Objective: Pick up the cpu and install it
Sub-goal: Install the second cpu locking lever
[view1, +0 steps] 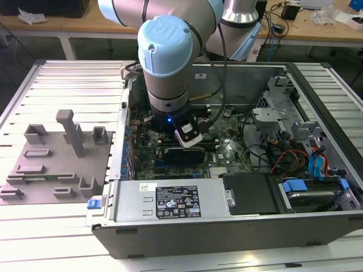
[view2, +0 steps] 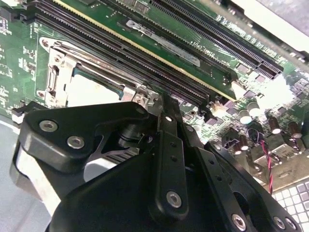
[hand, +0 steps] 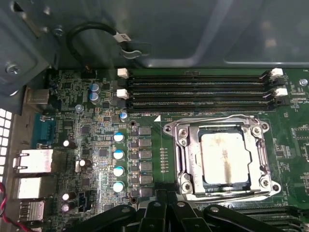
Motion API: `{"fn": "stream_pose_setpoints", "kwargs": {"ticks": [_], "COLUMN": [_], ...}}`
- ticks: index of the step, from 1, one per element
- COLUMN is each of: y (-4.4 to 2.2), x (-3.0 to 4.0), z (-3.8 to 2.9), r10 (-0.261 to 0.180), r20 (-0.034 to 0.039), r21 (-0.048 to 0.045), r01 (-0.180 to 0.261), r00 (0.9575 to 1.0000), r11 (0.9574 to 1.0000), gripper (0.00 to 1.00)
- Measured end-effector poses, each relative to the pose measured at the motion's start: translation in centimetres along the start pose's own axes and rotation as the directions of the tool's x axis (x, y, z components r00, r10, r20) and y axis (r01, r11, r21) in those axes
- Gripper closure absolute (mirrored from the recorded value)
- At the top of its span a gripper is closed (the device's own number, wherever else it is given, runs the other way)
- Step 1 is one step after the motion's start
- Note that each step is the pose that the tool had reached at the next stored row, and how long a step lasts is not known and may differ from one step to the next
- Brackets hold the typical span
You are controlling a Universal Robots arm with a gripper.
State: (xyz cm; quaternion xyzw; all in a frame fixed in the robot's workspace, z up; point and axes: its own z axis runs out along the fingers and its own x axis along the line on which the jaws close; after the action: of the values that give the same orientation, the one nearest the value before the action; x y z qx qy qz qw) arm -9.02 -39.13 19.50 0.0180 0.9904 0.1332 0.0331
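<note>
Across a slatted metal table (view1: 62, 238) lies an open computer case (view1: 317, 226), seen from above in the exterior view. A pale blue and grey robot arm (view1: 167, 51) reaches down into the case at about ten o'clock from the case's centre. A grey fixture plate (view1: 39, 181) with upright blocks lies on the table at nine o'clock from the case, well apart from the arm. A labelled silver power supply (view1: 170, 201) fills the case's six o'clock edge, and drive bays with orange and blue cables (view1: 312, 161) crowd the three o'clock side.

Inside, the green motherboard (hand: 72, 87) carries long black memory slots (hand: 198, 89), just beside the metal socket frame (hand: 181, 140). The cpu (hand: 224, 159), a silver square with a smeared top, lies within that frame; in the second wrist view (view2: 89, 89) it shows pale. The black gripper (hand: 164, 215) hovers near the socket's edge; it is shut, and nothing shows in its hold.

Likely risks: a chip seated slightly askew could bend socket pins under any downward push. The bulky gripper body could knock the memory slots' white latches (hand: 123, 94), the small capacitors (hand: 119, 154), or snag the black cable loop (hand: 91, 31) and the thin red wire (view2: 265, 154).
</note>
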Motion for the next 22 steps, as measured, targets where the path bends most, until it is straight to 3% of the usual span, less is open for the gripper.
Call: {"fn": "stream_pose_setpoints", "kwargs": {"ticks": [4,8,11,17,19,22], "y": [0.03,0.25,0.29,0.42,1.31,2.05], "x": [-0.01,-0.06,-0.28,-1.6,-1.94,-2.06], "z": [-0.12,-0.88,-1.0,-0.88,-0.62,-0.41], "r10": [0.002,0.005,0.015,0.048,0.05,0.049], "r20": [0.0006,0.0015,0.0043,0.0136,0.0146,0.0152], "r21": [0.0,0.0003,0.0028,0.0351,0.0406,0.0473], "r01": [-0.002,-0.005,-0.015,-0.048,-0.05,-0.05], "r00": [1.0,1.0,0.9999,0.9988,0.9987,0.9987], "r11": [1.0,1.0,0.9999,0.9982,0.9979,0.9976], "gripper": [0.89,0.89,0.89,0.89,0.89,0.89]}}
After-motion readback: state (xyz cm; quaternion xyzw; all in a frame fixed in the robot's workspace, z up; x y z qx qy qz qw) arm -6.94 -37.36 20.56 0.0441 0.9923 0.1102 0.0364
